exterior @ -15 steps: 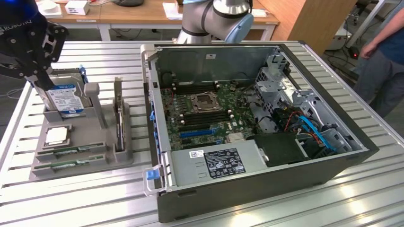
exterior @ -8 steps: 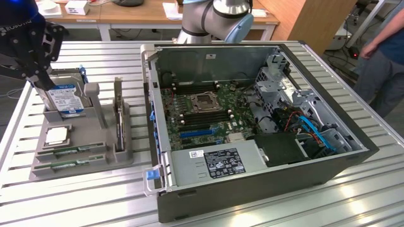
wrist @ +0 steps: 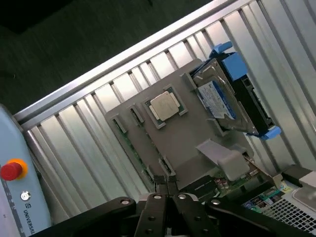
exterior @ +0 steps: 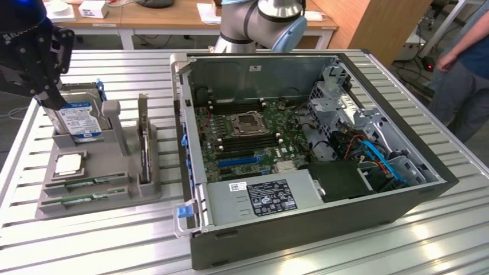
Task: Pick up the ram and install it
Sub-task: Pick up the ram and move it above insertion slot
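Two green ram sticks lie edge-up in slots at the near end of a grey holder tray, which sits at the exterior view's left. In the wrist view the ram shows as a thin green edge in the tray's slots. My black gripper hangs above the far end of the tray, over the hard drive. Its fingers are pressed together in the wrist view, with nothing between them. It is shut and holds nothing.
An open computer case holds the motherboard with its dark memory slots beside the processor socket. The tray also carries a square silver processor and an upright card. A person stands at the exterior view's right. A red stop button is nearby.
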`<state>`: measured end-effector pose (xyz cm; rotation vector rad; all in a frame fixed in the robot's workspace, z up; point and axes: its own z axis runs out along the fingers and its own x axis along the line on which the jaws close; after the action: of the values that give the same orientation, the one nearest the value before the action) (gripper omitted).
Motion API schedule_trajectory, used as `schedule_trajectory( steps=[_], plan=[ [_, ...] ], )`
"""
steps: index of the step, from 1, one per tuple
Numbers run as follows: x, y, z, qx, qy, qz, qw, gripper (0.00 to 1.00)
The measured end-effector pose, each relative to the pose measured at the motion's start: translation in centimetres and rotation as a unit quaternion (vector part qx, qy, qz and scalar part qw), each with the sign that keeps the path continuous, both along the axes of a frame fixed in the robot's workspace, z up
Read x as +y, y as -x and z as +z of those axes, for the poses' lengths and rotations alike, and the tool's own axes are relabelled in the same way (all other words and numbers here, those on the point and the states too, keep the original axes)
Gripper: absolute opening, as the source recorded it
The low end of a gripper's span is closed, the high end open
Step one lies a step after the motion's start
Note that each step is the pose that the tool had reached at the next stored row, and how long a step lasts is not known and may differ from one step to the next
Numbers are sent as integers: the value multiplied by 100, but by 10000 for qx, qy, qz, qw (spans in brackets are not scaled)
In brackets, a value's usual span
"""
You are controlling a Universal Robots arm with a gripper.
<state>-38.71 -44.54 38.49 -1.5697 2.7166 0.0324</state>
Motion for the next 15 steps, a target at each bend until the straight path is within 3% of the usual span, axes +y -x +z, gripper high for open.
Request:
schedule_trajectory(
  steps=[7,10,15],
  plan=[
    [0,0,-10,0,2,574,9983,9],
    [0,0,-14,0,2,817,9967,9],
    [0,0,-20,0,2,1212,9926,9]
  ],
)
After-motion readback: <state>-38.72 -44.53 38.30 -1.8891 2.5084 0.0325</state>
